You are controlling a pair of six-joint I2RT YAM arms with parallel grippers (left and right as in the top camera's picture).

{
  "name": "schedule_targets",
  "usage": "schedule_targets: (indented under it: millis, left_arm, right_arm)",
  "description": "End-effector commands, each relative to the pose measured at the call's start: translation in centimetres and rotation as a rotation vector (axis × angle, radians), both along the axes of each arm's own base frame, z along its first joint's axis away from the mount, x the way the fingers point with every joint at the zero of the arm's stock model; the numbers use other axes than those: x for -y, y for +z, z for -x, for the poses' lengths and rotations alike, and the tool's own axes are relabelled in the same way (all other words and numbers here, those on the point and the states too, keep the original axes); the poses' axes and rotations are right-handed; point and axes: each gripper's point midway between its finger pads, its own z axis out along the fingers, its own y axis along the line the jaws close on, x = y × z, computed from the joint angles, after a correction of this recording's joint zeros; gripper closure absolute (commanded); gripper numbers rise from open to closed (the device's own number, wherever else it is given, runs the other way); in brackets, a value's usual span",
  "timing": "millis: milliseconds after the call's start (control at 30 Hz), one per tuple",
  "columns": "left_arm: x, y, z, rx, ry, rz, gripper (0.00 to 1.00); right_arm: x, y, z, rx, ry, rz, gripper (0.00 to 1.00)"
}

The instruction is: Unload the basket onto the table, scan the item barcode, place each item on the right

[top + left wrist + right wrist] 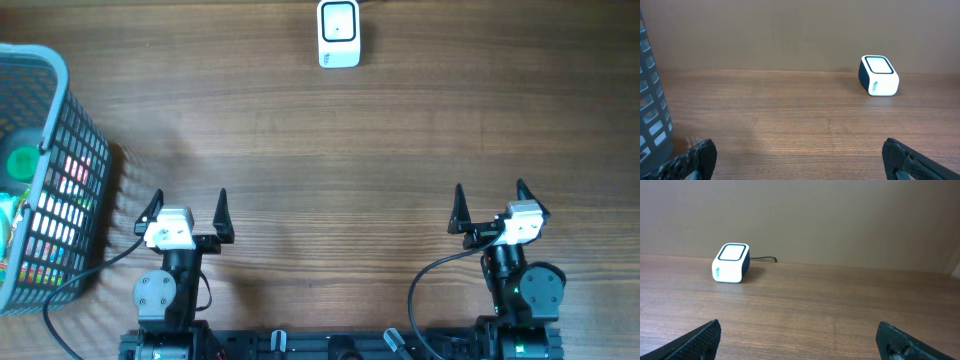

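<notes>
Now the left gripper [190, 195] and right gripper [490, 188] are both wide and hold nothing. The white scanner [339, 33] sits far across the table [330, 150].

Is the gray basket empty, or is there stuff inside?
It has stuff inside: a green thing and colourful packets show over the rim of the basket.

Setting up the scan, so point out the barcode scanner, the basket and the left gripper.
barcode scanner [339, 33]: overhead view, on its top window.
basket [75, 190]: overhead view, on its mesh side wall.
left gripper [189, 195]: overhead view, midway between its open fingertips.
</notes>
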Motion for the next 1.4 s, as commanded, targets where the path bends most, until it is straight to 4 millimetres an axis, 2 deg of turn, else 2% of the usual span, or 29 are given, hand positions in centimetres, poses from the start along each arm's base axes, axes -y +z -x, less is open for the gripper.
schedule_targets:
  millis: [0,633,833,967,1067,1133,1233,1367]
  left_arm:
    - [0.1,-0.2,0.0,-0.001,-0.011,-0.018,0.0]
    - [0.3,-0.2,0.0,-0.001,-0.022,-0.017,0.0]
    - [2.2,0.2,0.2,0.005,-0.122,0.077,0.0]
    - [2.6,2.6,0.5,0.041,-0.148,0.144,0.0]
    - [2.6,5.7,0.9,0.051,-0.148,0.175,0.0]
    - [2.6,7.1,0.9,0.025,-0.145,0.176,0.0]
    - [2.6,9.0,0.4,-0.045,-0.136,0.187,0.0]
    - [2.1,11.2,-1.1,-0.224,-0.083,0.237,0.0]
  right_arm:
    - [-0.1,-0.1,0.0,-0.005,0.006,0.004,0.0]
    - [-0.1,-0.1,0.0,-0.005,0.006,0.005,0.0]
    - [-0.1,-0.1,0.0,-0.005,0.006,0.005,0.0]
    - [-0.1,-0.1,0.0,-0.005,0.006,0.005,0.0]
    - [-0.1,-0.1,0.0,-0.005,0.006,0.005,0.0]
    - [-0.1,-0.1,0.0,-0.005,0.006,0.005,0.0]
    - [-0.1,-0.1,0.0,-0.005,0.006,0.005,0.0]
    - [-0.1,-0.1,0.0,-0.005,0.006,0.005,0.0]
